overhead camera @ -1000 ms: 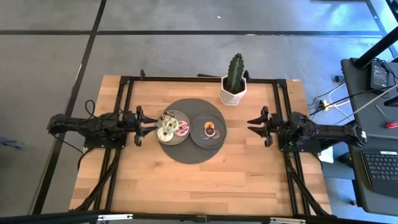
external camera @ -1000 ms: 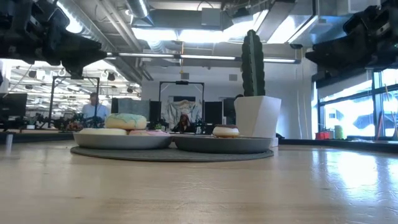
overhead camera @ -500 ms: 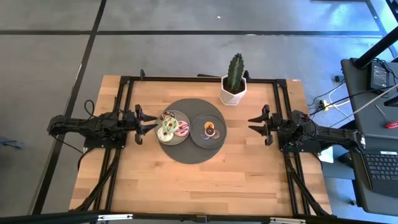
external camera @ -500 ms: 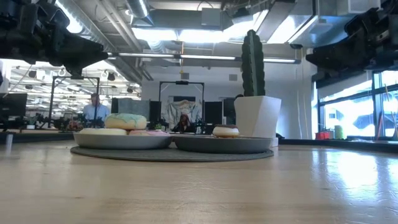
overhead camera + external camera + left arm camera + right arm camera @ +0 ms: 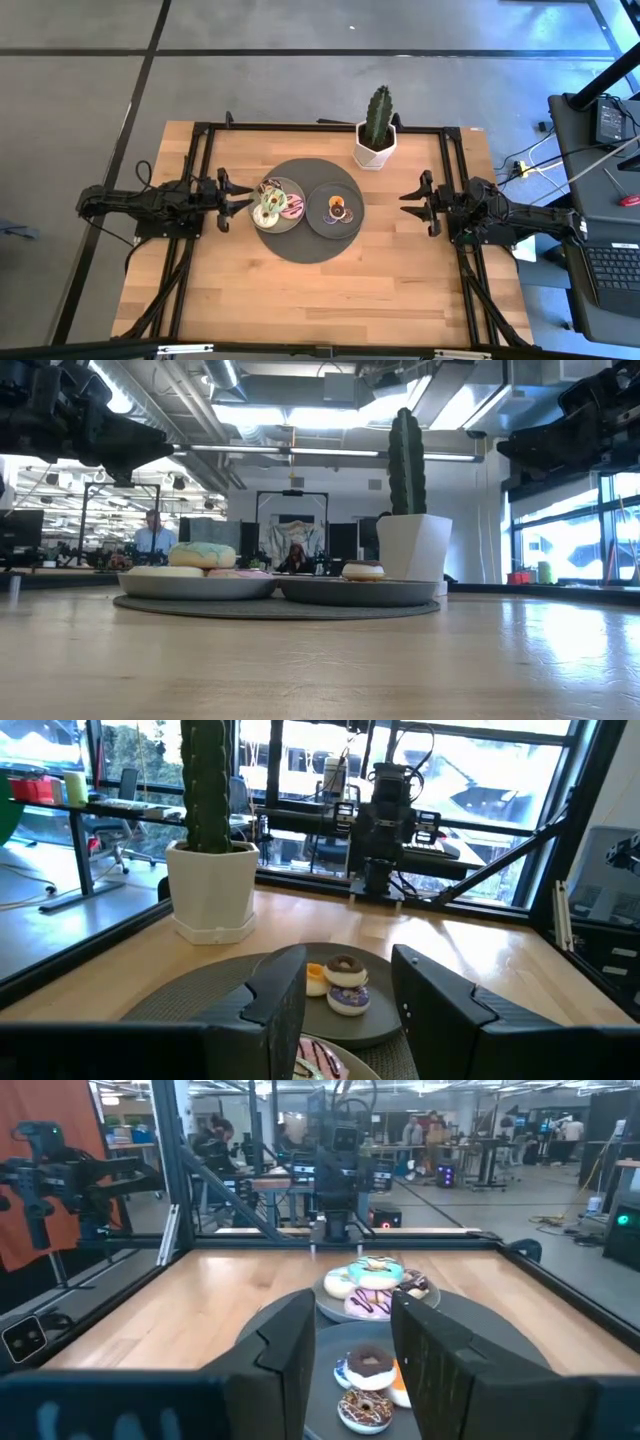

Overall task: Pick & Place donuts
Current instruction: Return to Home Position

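Left tool [image 5: 235, 203] hangs at the left edge of the round dark mat [image 5: 300, 248], its fingers [image 5: 283, 1005] spread and holding nothing. Right tool [image 5: 412, 203] hovers some way off the mat's right edge, likewise spread and empty. Two plates sit side by side on the mat. The light grey plate [image 5: 284, 228], on the mat's left half, carries the large donuts [image 5: 268, 210], piled in green, white and pink icing. The dark plate [image 5: 322, 223], on the mat's right half, carries the mini donuts [image 5: 338, 208]. Every donut in sight rests on one plate or the other, none in a tool's grip.

By that layout the sorting looks finished, and the step in hand appears to be the arms' retreat to their rest pose. What remains likely calls for no grasp at all. Each arm would need to draw away from the mat above the counter [image 5: 300, 300], level and outward, so the spread fingers clear the plate rims. The right arm would also need to avoid the potted cactus [image 5: 377, 130] standing at the mat's far edge.

The exact number of donuts is hard to settle. From above, the large ones overlap. From counter height the plate rims hide the lower halves, and only a pale blue-green donut atop the left pile and one mini donut show plainly. In the left wrist view the nearer plate is cut off behind that arm's own fingers. In the low view the arms show only as dark masses in the upper corners, fingertips in frame.
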Motion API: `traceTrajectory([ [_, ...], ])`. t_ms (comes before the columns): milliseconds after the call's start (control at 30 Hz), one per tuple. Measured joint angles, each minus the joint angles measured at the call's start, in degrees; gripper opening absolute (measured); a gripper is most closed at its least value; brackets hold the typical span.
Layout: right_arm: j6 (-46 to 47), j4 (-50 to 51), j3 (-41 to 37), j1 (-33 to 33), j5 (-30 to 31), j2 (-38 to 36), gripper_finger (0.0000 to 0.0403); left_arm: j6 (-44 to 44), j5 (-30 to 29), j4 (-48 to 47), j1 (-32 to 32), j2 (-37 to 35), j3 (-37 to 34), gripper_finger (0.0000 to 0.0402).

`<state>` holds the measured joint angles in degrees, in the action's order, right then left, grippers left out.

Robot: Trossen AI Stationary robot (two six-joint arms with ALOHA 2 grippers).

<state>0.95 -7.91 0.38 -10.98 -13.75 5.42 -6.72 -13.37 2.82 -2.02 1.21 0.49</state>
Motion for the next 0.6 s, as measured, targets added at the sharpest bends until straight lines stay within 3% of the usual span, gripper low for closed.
traceTrajectory([
  [333,-1.89,0.69,0.0,0.0,-1.94,-1.23,0.0135,0.0,-0.02,0.0,0.0,0.0,0.0,0.0144],
  [600,-3.11,4.41,0.02,0.0,12.75,-3.99,0.0135,-0.02,-0.02,0.01,0.0,0.0,0.0,0.0144],
])
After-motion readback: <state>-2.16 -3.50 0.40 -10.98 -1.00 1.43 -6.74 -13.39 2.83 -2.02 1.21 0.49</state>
